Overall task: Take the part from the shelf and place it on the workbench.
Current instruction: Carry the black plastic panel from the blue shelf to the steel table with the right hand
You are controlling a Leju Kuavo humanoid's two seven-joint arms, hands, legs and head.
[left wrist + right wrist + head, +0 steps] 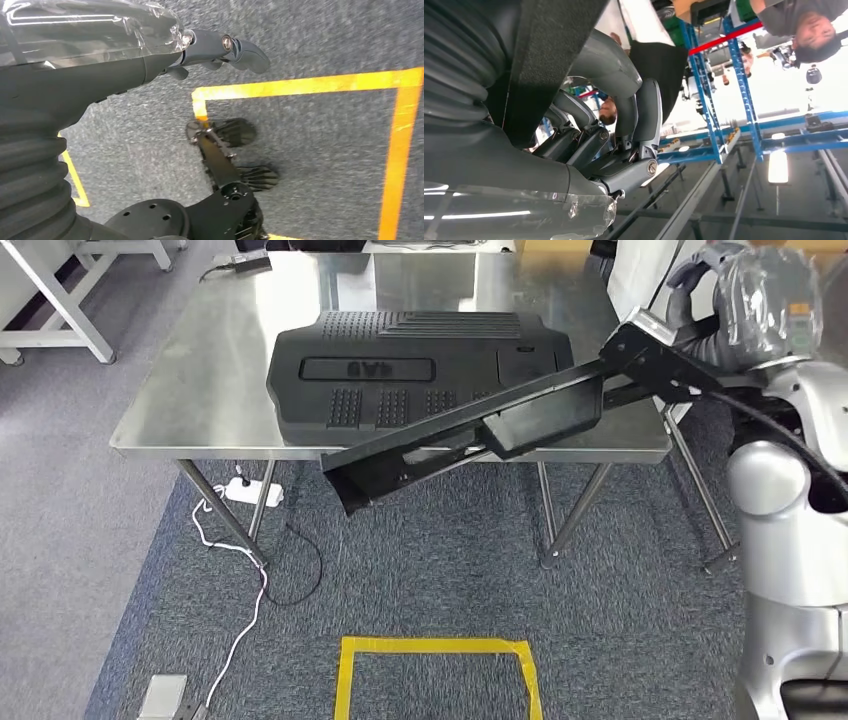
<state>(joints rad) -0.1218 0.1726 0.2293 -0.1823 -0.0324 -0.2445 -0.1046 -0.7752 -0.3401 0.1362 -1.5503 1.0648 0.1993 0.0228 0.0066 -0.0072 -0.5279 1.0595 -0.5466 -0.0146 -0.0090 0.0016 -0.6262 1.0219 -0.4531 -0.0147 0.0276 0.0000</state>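
A long black part (470, 430) slants from upper right down to lower left, across the front edge of the steel workbench (230, 350). My right hand (740, 310), wrapped in clear film, grips its upper end at the far right. In the right wrist view the fingers (624, 125) curl around the dark bar of the part (549, 50). A big black ribbed cover (410, 365) lies flat on the workbench behind the held part. My left hand (220, 47) hangs over the carpet with nothing in it.
A yellow tape square (435, 675) marks the carpet in front of the bench. A white power strip (250, 490) with a cable lies under the bench's left side. Blue shelving (744, 100) and a person (809, 25) are behind my right hand.
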